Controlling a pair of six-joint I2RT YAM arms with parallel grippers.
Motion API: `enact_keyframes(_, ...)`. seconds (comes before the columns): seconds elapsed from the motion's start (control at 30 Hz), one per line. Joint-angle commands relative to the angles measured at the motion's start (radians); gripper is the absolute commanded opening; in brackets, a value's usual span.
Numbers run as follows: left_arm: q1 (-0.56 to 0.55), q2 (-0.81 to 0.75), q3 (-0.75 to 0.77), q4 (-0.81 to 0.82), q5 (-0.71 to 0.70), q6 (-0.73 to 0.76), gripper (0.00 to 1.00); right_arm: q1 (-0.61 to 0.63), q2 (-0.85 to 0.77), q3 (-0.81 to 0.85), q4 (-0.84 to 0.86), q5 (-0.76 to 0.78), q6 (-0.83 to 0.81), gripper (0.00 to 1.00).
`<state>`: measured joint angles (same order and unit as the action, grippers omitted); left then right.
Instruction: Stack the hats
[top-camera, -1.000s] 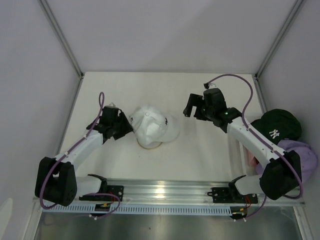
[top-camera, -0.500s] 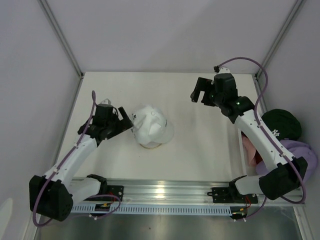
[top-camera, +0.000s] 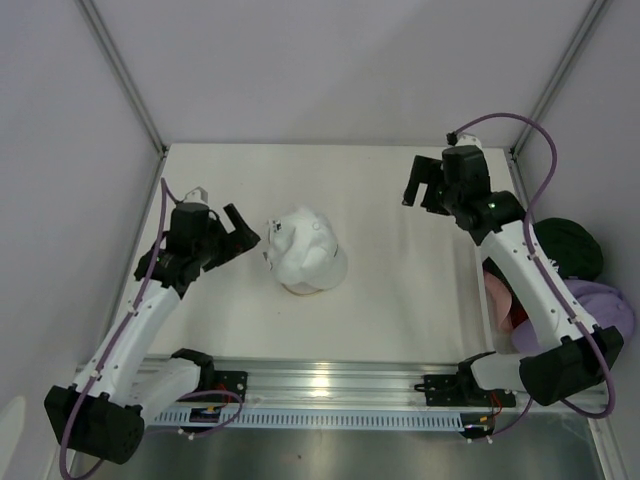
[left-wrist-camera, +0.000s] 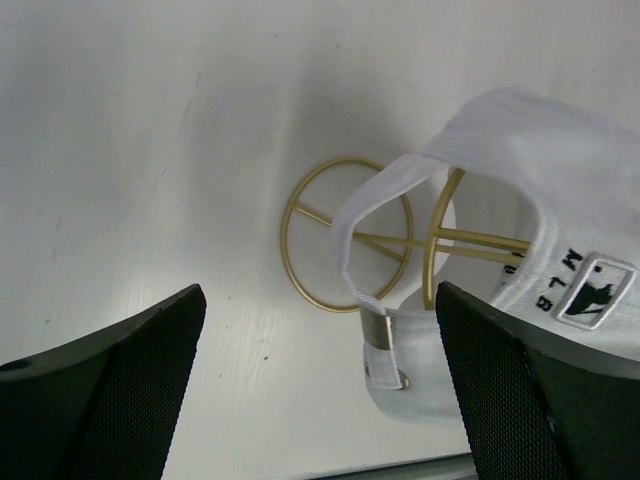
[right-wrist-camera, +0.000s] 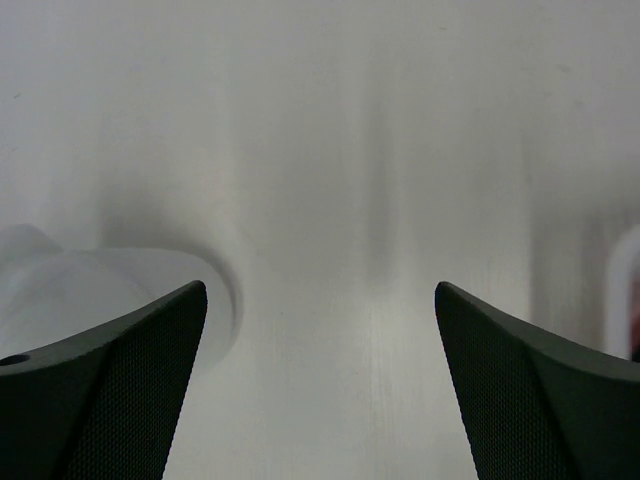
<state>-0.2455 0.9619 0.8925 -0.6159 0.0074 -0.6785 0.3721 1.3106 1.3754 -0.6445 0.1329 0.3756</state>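
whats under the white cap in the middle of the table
A gold wire stand holds up the white fabric baseball cap. Its ring base and rising wires show from the left wrist; its top is hidden inside the cap.

The white cap (left-wrist-camera: 560, 170) bears dark letters "MLB" on its rear, turned sideways in the left wrist view, beside a small silhouette logo patch (left-wrist-camera: 592, 296)

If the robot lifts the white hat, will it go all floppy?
Probably floppy: the white hat is thin fabric and its strap sags. It looks light, merely draped on the thin wire stand, which might tip.
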Motion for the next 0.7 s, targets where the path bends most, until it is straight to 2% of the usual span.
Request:
enact_keyframes(0.0,0.041,-0.038,0.075,-0.065,-0.004,0.057,1.00,-0.054,-0.022,0.114,-0.145,0.216,0.011,1.00)
enact_keyframes(0.07,0.086,-0.069,0.123,-0.082,0.012,0.098,1.00,-0.136,-0.010,0.209,-0.281,0.330,0.048,1.00)
enact_keyframes(0.17,0.129,-0.094,0.180,-0.134,0.013,0.171,0.99,-0.228,-0.025,0.263,-0.375,0.469,0.071,1.00)
enact_keyframes(0.23,0.133,-0.097,0.264,-0.179,0.000,0.215,1.00,-0.275,-0.039,0.280,-0.402,0.514,0.081,1.00)
enact_keyframes(0.27,0.133,-0.098,0.282,-0.188,-0.003,0.224,0.99,-0.341,-0.048,0.287,-0.429,0.525,0.089,1.00)
enact_keyframes(0.37,0.133,-0.101,0.348,-0.208,0.023,0.238,1.00,-0.490,-0.057,0.277,-0.457,0.531,0.138,1.00)
enact_keyframes(0.5,0.132,-0.085,0.353,-0.209,0.065,0.241,0.99,-0.675,-0.080,0.202,-0.445,0.476,0.210,1.00)
enact_keyframes(0.67,0.132,-0.081,0.321,-0.186,0.109,0.220,1.00,-0.720,-0.102,0.134,-0.345,0.569,0.172,1.00)
